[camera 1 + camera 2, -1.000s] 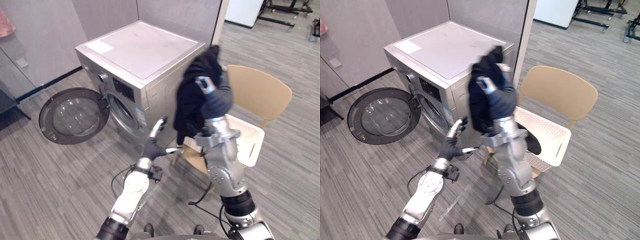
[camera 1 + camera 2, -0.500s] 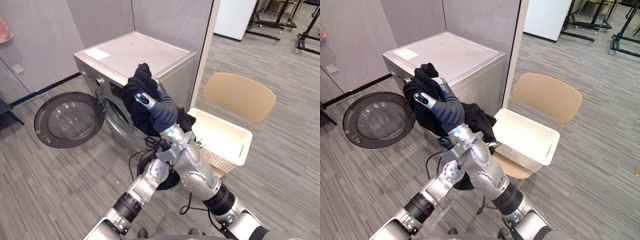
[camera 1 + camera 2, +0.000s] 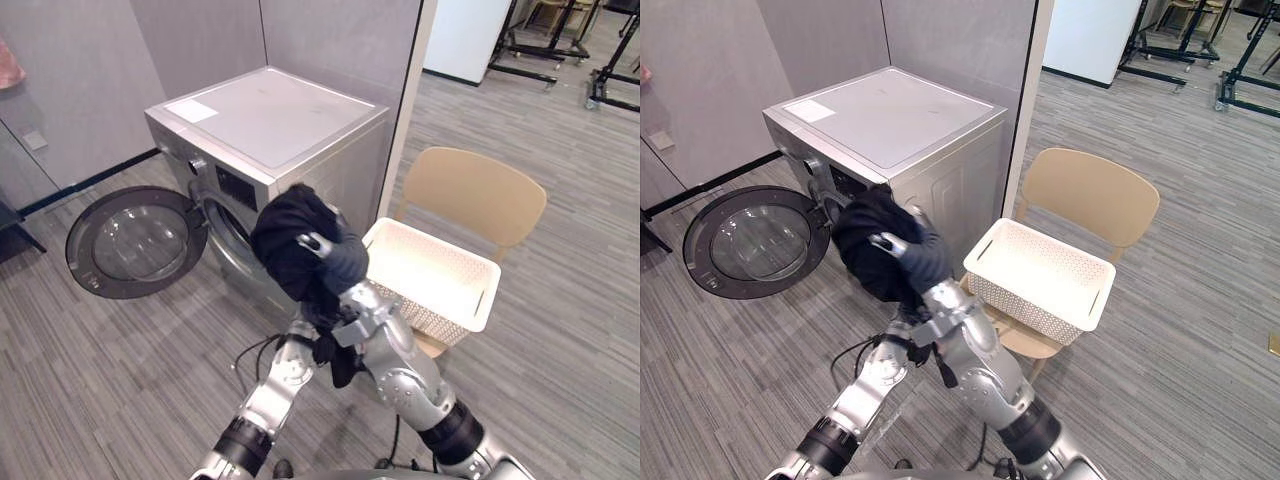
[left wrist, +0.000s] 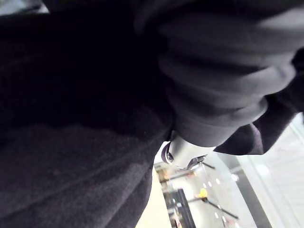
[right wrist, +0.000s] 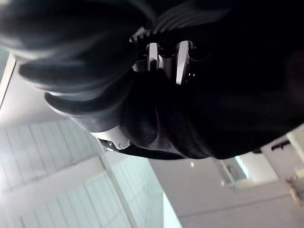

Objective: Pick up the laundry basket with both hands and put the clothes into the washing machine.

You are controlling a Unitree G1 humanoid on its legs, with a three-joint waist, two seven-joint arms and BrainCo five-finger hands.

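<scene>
The right hand (image 3: 340, 262) grips the black clothes (image 3: 285, 235), bundled just before the washing machine (image 3: 270, 120) opening. The left hand (image 4: 213, 95) lies under the bundle; its finger state cannot be determined. The laundry basket (image 3: 445, 320) rests on the chair (image 3: 470, 195).

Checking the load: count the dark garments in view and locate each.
1: a dark bundle gripped in the right hand, before the washing machine's open front. It may hold several pieces; the white basket looks empty.

A bundle of dark clothes (image 3: 288, 240) hangs bunched in the right hand (image 3: 335, 258), raised just in front of the silver front-loading washing machine (image 3: 270, 115), whose round door (image 3: 130, 240) stands swung open. The white perforated laundry basket (image 3: 425, 318) sits upright on a tan chair (image 3: 480, 195) beside the machine.
</scene>
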